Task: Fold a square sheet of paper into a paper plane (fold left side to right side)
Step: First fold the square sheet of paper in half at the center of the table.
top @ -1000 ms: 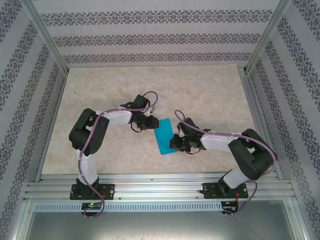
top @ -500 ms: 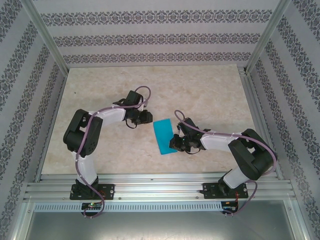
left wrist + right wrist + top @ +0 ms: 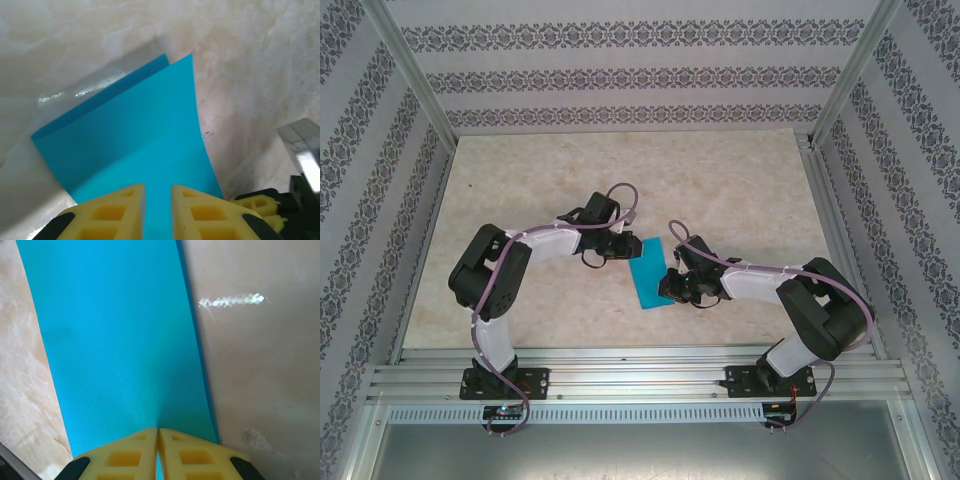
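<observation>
Stretching wide, desk (image 3: pixel 620 170) is leaving lots of bare room at far side & both flanks. Folded double, square sheet of paper (image 3: pixel 648 272) is lying mid-desk btwn arms, layer edges a bit offset at one end. Right claw (image 3: pixel 665 287) is shut and pressing down on it by its near-right edge. Left claw (image 3: pixel 625 247) is sitting over left edge, fingers (image 3: pixel 112 210) slightly apart.

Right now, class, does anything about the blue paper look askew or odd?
Yes: the folded square sheet of paper is askew. Its top layer curls up and misses the lower layer's edge, which peeks out along one side.
</observation>
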Available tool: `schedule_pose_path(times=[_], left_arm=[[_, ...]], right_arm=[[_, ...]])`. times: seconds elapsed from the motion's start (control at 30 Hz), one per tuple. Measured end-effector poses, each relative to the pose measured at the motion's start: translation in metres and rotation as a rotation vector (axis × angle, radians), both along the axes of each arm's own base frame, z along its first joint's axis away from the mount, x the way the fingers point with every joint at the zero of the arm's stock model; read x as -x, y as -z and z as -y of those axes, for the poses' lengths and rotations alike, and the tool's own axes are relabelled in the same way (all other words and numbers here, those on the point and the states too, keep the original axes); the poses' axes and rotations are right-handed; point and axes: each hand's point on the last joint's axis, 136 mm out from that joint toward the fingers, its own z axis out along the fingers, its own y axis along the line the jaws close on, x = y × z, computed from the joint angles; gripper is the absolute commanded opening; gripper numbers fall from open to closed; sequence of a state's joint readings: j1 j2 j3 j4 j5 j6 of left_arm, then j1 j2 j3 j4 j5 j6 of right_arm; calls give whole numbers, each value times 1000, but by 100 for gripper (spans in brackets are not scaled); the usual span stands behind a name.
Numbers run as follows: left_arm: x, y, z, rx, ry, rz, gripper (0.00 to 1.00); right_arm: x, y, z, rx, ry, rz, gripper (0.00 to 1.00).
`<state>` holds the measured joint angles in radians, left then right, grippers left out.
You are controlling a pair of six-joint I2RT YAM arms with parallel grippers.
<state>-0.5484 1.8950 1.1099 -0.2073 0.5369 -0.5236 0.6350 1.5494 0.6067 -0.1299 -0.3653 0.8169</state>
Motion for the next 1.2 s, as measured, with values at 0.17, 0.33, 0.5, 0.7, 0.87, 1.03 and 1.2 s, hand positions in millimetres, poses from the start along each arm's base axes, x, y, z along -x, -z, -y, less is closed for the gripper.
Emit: schedule_pose_path(times=[0.17, 0.33, 0.5, 0.7, 0.87, 1.03, 1.2], left_arm=[[-7, 23, 0, -41, -14, -26, 20], [-19, 25, 0, -58, -31, -3, 17], [-21, 26, -1, -80, -32, 18, 17], [-30, 24, -5, -116, -49, 47, 18], [-50, 25, -18, -137, -94, 72, 18], [-57, 24, -19, -138, -95, 74, 19], [-61, 22, -28, -151, -109, 94, 20]], right_arm=[[0, 0, 0, 2, -2, 2, 12], [0, 0, 0, 4, -2, 0, 12], [0, 0, 0, 4, -2, 0, 12], [0, 0, 1, 5, -2, 0, 12], [0, 0, 1, 5, -2, 0, 13], [-1, 0, 1, 9, -3, 3, 13], [-1, 0, 1, 12, -2, 1, 13]])
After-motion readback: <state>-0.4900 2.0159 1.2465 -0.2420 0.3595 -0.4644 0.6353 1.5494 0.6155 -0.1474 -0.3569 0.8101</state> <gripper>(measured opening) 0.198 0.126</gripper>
